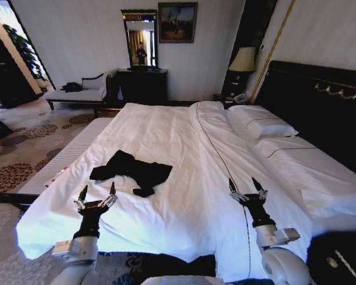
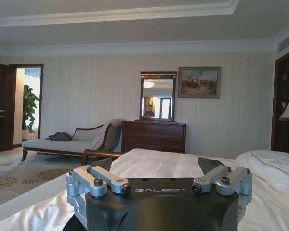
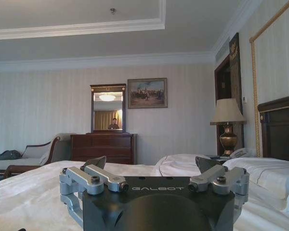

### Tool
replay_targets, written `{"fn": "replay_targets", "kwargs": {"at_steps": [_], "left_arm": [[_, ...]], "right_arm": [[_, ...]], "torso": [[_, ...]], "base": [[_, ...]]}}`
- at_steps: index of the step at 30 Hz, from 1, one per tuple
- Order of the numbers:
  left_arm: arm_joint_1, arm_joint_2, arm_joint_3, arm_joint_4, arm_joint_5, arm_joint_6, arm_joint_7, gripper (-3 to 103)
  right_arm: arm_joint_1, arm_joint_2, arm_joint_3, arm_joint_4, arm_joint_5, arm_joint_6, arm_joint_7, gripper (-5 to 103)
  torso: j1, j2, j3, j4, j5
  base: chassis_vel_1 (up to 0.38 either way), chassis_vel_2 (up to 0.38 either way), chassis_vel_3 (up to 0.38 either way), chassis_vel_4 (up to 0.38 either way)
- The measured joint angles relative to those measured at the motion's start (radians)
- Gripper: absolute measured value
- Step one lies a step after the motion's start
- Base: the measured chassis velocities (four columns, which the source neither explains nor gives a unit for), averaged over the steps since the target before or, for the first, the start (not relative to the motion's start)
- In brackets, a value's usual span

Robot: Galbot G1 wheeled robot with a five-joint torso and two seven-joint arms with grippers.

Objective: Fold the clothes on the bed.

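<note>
We are hovering two spread grippers, left point(image 1: 98, 191) and right point(image 1: 247, 184), low in frame over the bed point(image 1: 184, 148), one crumpled T-shirt point(image 1: 130, 171) lying lengthwise left-to-right, centre-left.

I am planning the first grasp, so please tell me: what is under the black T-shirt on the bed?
The black T-shirt lies crumpled on the white duvet of the bed. White fabric surrounds it; whatever sits directly beneath stays covered. Both grippers, left and right, hover open nearby.
</note>
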Motion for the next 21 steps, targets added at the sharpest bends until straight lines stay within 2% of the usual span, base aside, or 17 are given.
{"fn": "replay_targets", "kwargs": {"at_steps": [21], "left_arm": [[0.000,0.012,-0.010,-0.001,-0.009,0.000,-0.001,100]], "right_arm": [[0.000,0.025,-0.020,-0.013,-0.020,0.010,0.006,100]], "torso": [[0.000,0.000,0.000,0.0000,0.0000]], "base": [[0.000,0.000,0.000,0.000]]}}
